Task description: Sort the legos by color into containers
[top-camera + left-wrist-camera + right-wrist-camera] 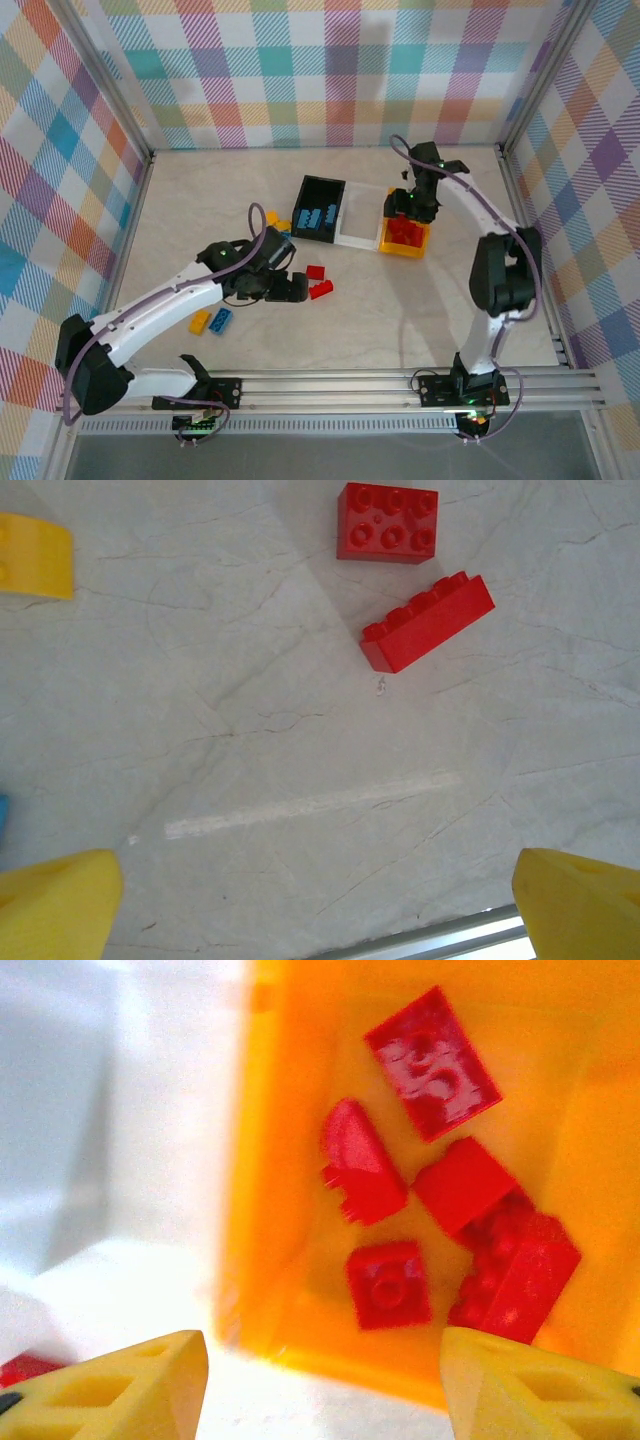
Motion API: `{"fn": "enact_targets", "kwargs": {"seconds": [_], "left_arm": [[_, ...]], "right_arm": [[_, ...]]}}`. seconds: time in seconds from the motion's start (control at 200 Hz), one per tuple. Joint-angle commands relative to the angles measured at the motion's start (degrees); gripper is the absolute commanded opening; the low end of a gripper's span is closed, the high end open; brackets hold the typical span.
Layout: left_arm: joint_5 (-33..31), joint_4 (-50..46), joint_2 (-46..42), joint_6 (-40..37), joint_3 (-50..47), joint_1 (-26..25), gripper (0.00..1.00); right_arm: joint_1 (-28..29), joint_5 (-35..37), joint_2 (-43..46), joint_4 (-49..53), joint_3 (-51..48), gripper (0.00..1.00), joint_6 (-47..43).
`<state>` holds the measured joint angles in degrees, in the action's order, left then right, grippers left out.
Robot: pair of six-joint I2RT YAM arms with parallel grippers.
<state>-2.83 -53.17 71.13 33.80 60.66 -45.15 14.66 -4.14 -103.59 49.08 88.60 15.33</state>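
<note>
Two small red studded plastic bricks [428, 622] lie upper right, ahead of the wide-open, empty left gripper [320, 910]; closing off-centre could knock one away. Right gripper [320, 1390] (jaws apart, empty) hovers over the yellow-orange plastic bin [600, 1080].

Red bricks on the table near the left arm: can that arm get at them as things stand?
Probably yes. The left gripper stands open, and the stud-up red brick and the red brick on its side lie just ahead on bare table, nothing between them and its fingers.
</note>
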Motion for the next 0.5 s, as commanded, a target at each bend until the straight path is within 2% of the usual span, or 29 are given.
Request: {"fn": "enact_targets", "kwargs": {"seconds": [0.0, 0.09, 0.19, 0.355, 0.495], "left_arm": [[-2.0, 1.5, -3.5, 4.0, -3.1, 2.1, 1.00], [-1.7, 3.1, -6.8, 6.6, -6.2, 5.1, 1.00], [-0.2, 4.5, -10.4, 8.4, -9.3, 8.0, 1.00], [-0.1, 2.5, -14.5, 8.8, -11.3, 10.2, 1.00], [-1.0, 0.8, -18.1, 9.5, -12.5, 10.5, 1.00]], "right_arm": [[6.5, -8.6, 9.0, 0.8, -6.3, 0.66, -0.7], [12.3, -12.4, 12.0, -1.3, -12.1, 0.69, 1.5], [18.2, -13.5, 11.6, -3.5, -15.2, 0.75, 3.9], [25.5, -10.2, 5.5, -2.5, -12.6, 0.82, 4.1], [29.5, -5.8, -0.9, -1.3, -8.6, 0.87, 1.1]]}}
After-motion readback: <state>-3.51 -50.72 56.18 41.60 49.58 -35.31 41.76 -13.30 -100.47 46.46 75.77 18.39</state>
